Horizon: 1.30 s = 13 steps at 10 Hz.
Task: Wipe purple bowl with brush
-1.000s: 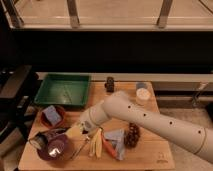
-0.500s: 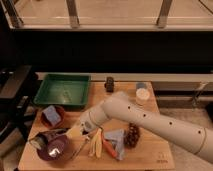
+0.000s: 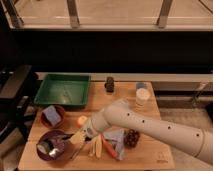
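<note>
The purple bowl (image 3: 54, 145) stands at the front left of the wooden table, with a pale glint inside. My gripper (image 3: 76, 137) hangs at the bowl's right rim, at the end of the white arm that reaches in from the right. A thin dark handle of the brush (image 3: 66, 136) seems to run from the gripper over the bowl. Its pale bristle head shows in the bowl, left of the glint. I cannot tell how the brush is held.
A reddish-brown bowl (image 3: 52, 116) holding a blue block stands behind the purple bowl, and a green tray (image 3: 63, 90) lies further back. A pale round object (image 3: 81, 120), toy food (image 3: 102, 147), dark grapes (image 3: 132, 137), a cup (image 3: 142, 97) and a dark object (image 3: 109, 85) stand around.
The gripper has shifted down toward the purple bowl's rim. The brush has moved down with it, into the bowl. Nothing else has moved.
</note>
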Each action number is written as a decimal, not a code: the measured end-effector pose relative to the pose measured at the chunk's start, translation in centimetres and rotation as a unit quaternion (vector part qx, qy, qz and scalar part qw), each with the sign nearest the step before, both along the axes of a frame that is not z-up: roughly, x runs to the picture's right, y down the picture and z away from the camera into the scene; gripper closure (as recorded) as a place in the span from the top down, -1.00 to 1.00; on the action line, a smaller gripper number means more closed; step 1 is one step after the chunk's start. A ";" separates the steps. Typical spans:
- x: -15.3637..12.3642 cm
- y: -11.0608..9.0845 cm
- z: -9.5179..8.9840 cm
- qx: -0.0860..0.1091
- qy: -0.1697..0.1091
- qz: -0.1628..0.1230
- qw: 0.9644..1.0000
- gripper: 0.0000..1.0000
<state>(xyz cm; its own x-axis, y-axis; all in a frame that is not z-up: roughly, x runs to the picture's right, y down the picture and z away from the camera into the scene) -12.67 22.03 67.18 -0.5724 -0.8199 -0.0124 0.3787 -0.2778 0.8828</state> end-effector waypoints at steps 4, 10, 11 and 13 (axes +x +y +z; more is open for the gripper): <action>1.5 1.6 2.2 -0.022 0.023 -0.002 1.000 -1.00; -0.1 -0.5 5.1 -0.007 0.006 -0.021 1.000 -1.00; -1.2 -0.7 5.3 -0.004 -0.003 -0.025 1.000 -1.00; -2.0 -0.5 5.0 -0.005 -0.014 -0.024 1.000 -1.00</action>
